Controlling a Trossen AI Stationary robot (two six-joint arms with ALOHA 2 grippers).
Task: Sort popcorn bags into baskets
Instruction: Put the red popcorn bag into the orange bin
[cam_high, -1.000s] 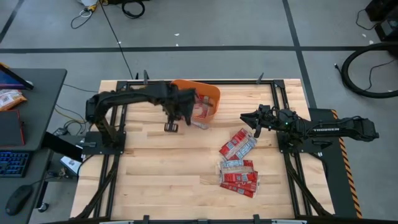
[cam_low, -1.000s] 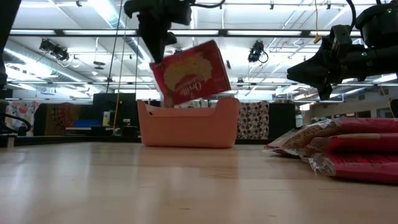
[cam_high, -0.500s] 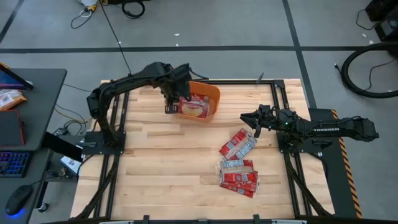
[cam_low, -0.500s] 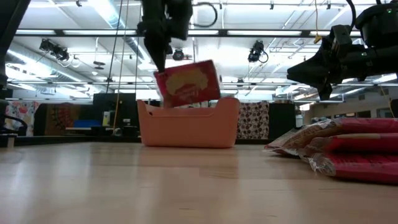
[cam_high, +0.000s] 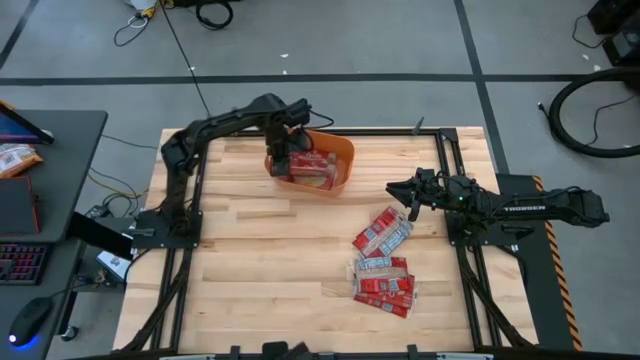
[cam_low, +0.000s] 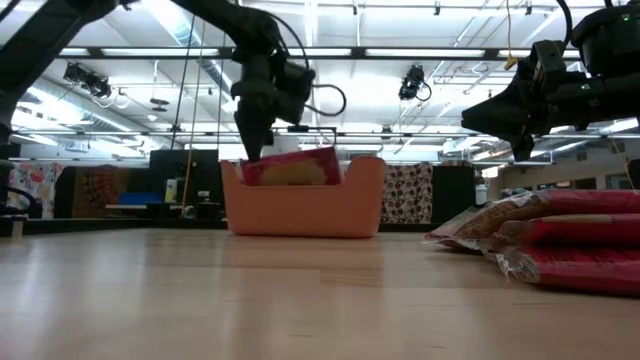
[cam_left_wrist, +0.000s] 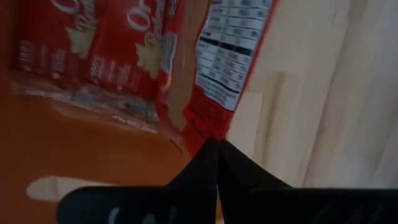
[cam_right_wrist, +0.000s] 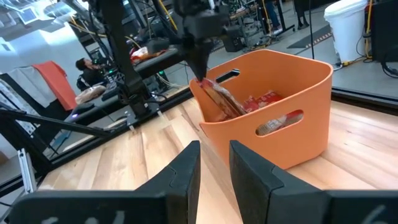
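From above, the left gripper (cam_high: 279, 160), clamped on a red popcorn bag (cam_high: 300, 165), holds it in the orange basket (cam_high: 344, 160); the low view shows the popcorn bag standing on edge, long axis level; the right gripper (cam_high: 393, 187) waits half-open above the bench (cam_high: 260, 260).

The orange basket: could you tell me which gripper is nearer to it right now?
Left. The left gripper is at the orange basket, shut on a popcorn bag; the right gripper hovers off to its side.
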